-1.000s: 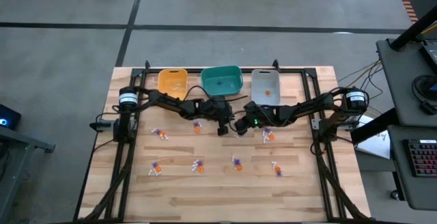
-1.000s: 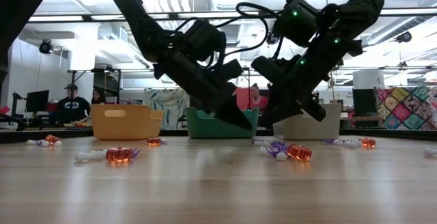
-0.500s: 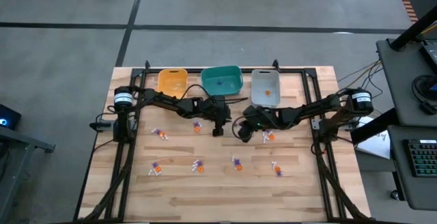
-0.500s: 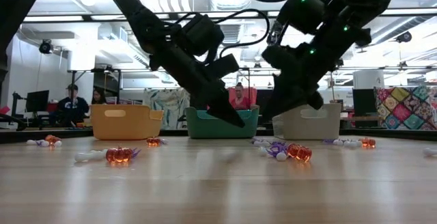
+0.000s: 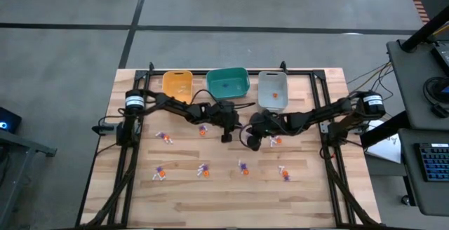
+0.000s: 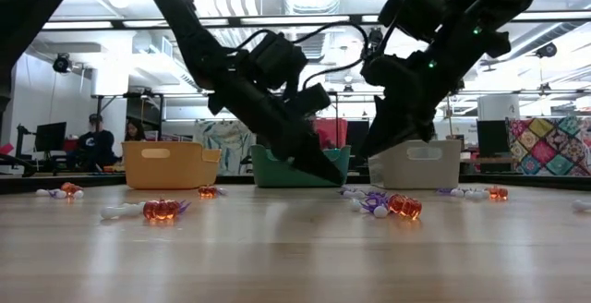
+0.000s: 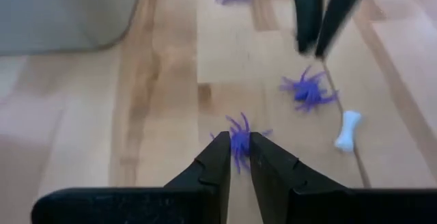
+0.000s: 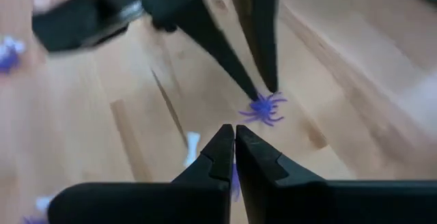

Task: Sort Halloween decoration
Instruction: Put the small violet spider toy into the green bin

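The desk (image 5: 210, 188) is pale jointed wood planks with a smooth, faintly satin face. The yellow bin (image 5: 177, 83), teal bin (image 5: 228, 83) and grey bin (image 5: 272, 88) look like matt moulded plastic. Beside the grey bin, orange trinkets (image 6: 404, 205) look glossy and translucent; the purple spider (image 7: 239, 138) looks soft plastic.

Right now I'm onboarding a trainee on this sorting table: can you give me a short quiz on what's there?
1. Which bin holds an orange piece? A yellow bin, B teal bin, C grey bin.
2. True or false: the right end effector is wide open.
3. Fill in: the left end effector pinches a ____ spider.
Key: 1 C; 2 false, it is shut; 3 purple.
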You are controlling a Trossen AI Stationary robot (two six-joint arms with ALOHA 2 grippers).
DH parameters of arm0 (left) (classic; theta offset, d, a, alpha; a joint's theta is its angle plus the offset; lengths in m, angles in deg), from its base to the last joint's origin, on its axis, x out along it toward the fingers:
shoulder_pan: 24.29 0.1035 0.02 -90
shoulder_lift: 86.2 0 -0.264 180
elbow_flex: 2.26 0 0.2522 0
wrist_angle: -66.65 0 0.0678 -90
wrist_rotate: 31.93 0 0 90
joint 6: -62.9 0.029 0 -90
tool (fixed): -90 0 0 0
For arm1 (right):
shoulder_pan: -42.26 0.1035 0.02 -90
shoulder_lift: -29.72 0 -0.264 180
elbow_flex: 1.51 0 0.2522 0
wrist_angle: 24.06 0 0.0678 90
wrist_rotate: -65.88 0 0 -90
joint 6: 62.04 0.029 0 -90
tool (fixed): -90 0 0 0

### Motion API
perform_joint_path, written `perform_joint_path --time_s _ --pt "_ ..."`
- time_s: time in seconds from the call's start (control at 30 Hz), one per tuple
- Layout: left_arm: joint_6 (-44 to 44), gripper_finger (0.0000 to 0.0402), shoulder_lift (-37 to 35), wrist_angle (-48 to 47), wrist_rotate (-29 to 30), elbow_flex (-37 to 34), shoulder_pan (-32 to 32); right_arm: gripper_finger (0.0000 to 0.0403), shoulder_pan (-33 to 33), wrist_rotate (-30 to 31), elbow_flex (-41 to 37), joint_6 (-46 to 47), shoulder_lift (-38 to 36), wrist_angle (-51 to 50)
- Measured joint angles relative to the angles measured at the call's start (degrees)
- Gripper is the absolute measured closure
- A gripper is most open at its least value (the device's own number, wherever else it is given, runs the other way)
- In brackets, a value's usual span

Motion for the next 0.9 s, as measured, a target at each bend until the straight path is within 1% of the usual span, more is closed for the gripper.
perform_joint_path --time_s 0.07,0.17,0.4,0.63,0.8,0.9 --pt "0.0 0.0364 0.6 -0.1 0.0 0.0 0.0 0.0391 -0.5 0.2 0.0 5.4 0.0 -0.1" --pt "-0.1 0.0364 1.4 0.1 0.1 0.0 0.0 0.0378 -0.4 0.1 0.0 10.4 0.0 0.1" --pt "-0.1 0.0364 2.3 0.5 0.1 0.1 0.0 0.0322 -0.8 0.4 0.0 17.8 1.3 0.5" --pt "-0.1 0.0364 2.4 0.4 0.1 0.1 0.1 0.0286 -2.4 0.4 0.0 19.6 3.4 1.4" --pt "-0.3 0.0364 0.6 -2.5 0.1 0.0 -0.1 0.0266 -2.8 0.3 0.0 19.7 3.4 1.5" --pt "-0.3 0.0364 -0.4 -2.5 -1.5 -0.1 -0.2 0.0256 -2.8 0.3 0.0 19.8 3.6 1.7"
